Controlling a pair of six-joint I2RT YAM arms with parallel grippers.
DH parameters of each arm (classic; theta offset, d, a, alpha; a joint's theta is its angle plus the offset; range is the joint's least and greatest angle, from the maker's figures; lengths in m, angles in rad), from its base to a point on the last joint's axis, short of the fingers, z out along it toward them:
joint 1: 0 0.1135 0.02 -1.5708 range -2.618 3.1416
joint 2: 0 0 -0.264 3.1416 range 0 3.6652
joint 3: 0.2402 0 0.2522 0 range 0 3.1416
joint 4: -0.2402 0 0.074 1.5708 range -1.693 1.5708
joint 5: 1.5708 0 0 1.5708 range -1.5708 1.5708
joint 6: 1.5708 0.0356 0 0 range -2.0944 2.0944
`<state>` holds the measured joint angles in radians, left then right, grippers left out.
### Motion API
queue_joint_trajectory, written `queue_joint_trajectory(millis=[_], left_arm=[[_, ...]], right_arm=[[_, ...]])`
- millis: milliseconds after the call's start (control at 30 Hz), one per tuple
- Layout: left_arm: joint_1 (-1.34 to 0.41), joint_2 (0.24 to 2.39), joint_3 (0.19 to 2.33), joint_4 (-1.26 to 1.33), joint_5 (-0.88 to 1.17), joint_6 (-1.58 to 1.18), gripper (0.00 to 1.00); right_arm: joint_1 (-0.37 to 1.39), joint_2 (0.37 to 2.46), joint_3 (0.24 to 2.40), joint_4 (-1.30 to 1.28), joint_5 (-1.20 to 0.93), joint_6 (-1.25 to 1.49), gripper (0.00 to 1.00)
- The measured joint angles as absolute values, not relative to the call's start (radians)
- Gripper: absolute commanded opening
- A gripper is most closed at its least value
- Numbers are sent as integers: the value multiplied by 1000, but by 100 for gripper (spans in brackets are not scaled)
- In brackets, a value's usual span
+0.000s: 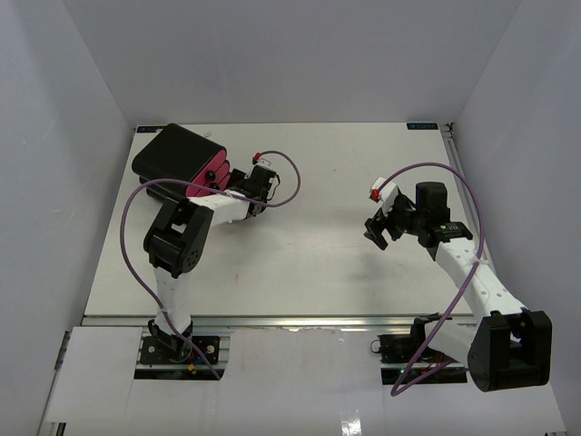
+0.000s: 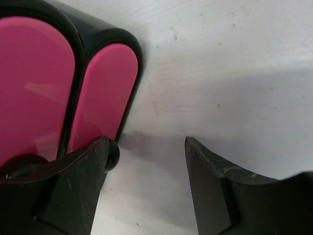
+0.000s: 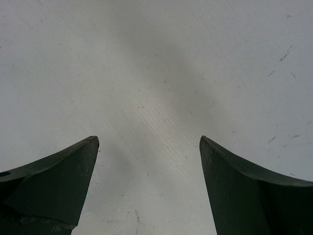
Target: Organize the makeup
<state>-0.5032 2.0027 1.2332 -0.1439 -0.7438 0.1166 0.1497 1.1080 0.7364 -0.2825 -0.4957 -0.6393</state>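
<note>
None of the makeup shows in any view. The large black-and-pink case point(image 1: 172, 156) stands at the far left of the table. My left gripper point(image 1: 225, 182) is at its right front corner. In the left wrist view the case's pink fronts point(image 2: 44, 83) fill the left side, and a small black knob point(image 2: 113, 154) sits against my left finger. The left gripper point(image 2: 146, 139) is open, with only bare table between its fingers. My right gripper point(image 1: 377, 229) hovers over the right half of the table. In the right wrist view it point(image 3: 148, 138) stands wide open over the white surface, holding nothing.
White walls close in the table point(image 1: 318, 263) on the left, back and right. A purple cable point(image 1: 127, 236) loops out from the left arm and another from the right arm point(image 1: 472, 218). The arm bases sit at the near edge.
</note>
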Motion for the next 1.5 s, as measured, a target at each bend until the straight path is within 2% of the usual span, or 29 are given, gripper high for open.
queue_joint_trajectory(millis=[267, 767, 833, 1000, 1133, 1200, 1267, 1333, 1500], left_arm=[[-480, 2013, 1246, -130, -743, 131, 84], [-517, 1948, 1247, -179, -642, 126, 83], [-527, 1925, 1239, -180, -630, 124, 80], [-536, 1900, 1212, -180, -621, 119, 54], [-528, 1902, 1190, -194, -621, 108, 41], [-521, 1908, 1188, -205, -621, 104, 42], [-511, 1919, 1188, -209, -622, 97, 51], [-500, 1934, 1189, -213, -625, 93, 54], [-474, 1954, 1197, -214, -649, 83, 67]], right_arm=[[150, 1108, 736, -283, -496, -640, 90], [150, 1108, 736, -282, -495, -640, 90], [150, 1109, 736, -282, -494, -640, 90], [150, 1115, 736, -283, -491, -640, 90], [150, 1115, 736, -283, -489, -640, 90], [150, 1115, 736, -283, -488, -640, 90], [150, 1115, 736, -283, -488, -640, 90], [150, 1115, 736, -283, -488, -640, 90], [150, 1115, 736, -284, -488, -640, 90]])
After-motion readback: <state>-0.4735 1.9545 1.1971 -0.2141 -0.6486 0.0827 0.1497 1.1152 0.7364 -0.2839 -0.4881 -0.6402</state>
